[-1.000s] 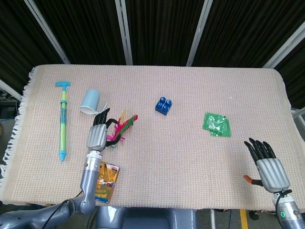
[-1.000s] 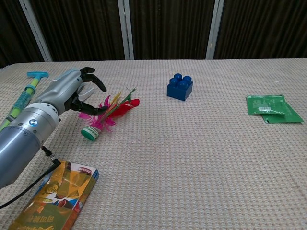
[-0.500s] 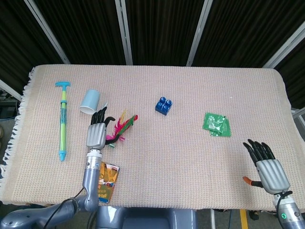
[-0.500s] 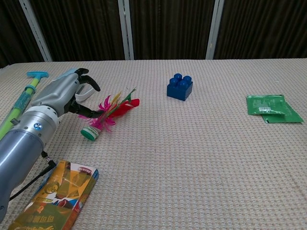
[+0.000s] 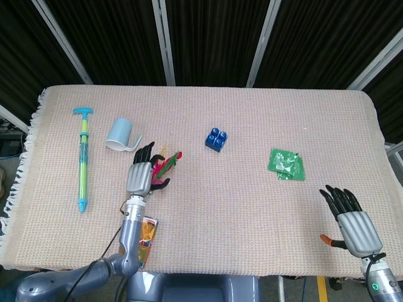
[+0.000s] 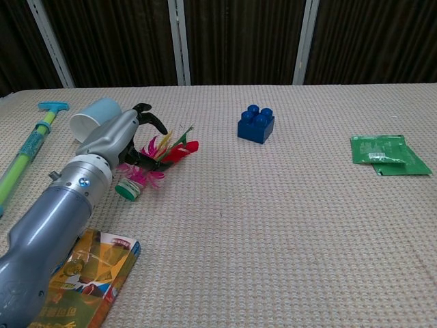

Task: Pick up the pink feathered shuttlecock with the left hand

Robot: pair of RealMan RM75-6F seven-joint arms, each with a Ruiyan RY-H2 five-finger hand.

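The pink feathered shuttlecock (image 6: 151,164) lies on the woven cloth (image 5: 252,214), its green-and-white base (image 6: 128,189) at the near end and its feathers fanning toward 1 o'clock. The left hand (image 6: 121,137) sits just left of it. The chest view shows the fingers (image 6: 153,119) arched and spread around the feathers; whether any finger grips them I cannot tell. The head view (image 5: 140,175) hides the base behind the palm.

At 11 o'clock lies a tipped light-blue cup (image 5: 119,134), with a green syringe toy (image 5: 82,158) further out at 9. A snack packet (image 6: 75,283) lies at 6, a blue block (image 5: 216,139) at 2, and green sachets (image 5: 287,163) at 3.

Only the head view shows the right hand (image 5: 351,218), fingers apart and holding nothing, at the cloth's near right corner.
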